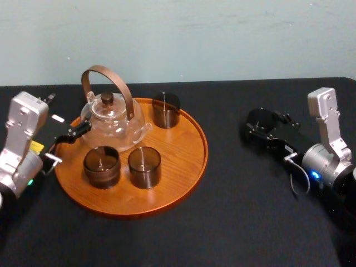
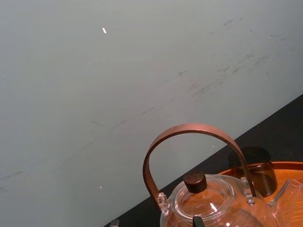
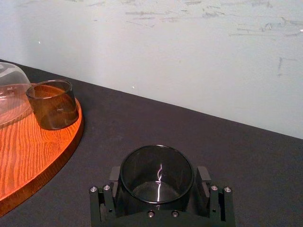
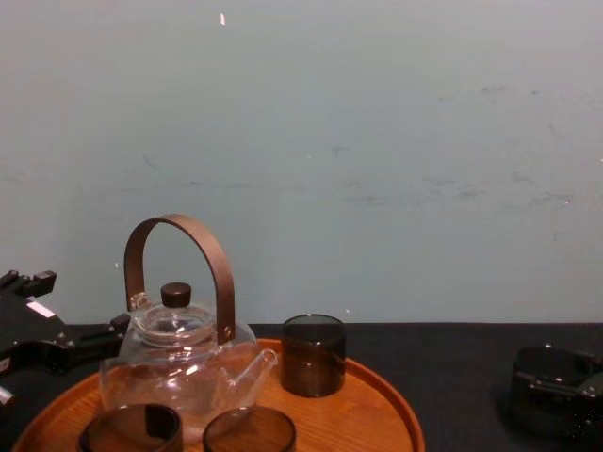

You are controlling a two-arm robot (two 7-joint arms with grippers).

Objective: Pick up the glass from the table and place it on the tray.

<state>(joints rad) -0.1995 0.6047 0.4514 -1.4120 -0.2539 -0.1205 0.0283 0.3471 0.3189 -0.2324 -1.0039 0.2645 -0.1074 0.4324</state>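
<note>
The glass [image 1: 259,118] of the task stands on the right side of the table [image 1: 245,217], well apart from the tray [image 1: 186,169], with bare black surface between the two. The right gripper [image 1: 268,129] reaches in low over the table and has this glass between its fingers. In the right wrist view the glass [image 3: 156,172] sits upright and centred in the gripper, one of the fingers [image 3: 204,176] at each side of its wall. The pads are not closed on the glass; the right gripper is fully open around it. The space between pads and glass is partly masked by the gripper body. The base of the glass appears level with the table top rather than raised, which the chest view [image 4: 548,375] also suggests.

The tray lies left of centre and carries a clear glass teapot [image 1: 114,119] with a brown arched handle. Three more dark glasses stand on it. One [image 1: 166,109] is at the far rim just beside the teapot. The other two [image 1: 101,166] [image 1: 144,166] are side by side in front of the teapot.

The left gripper [image 1: 72,133] hangs idle at the tray's left edge, close to the teapot's side.
</note>
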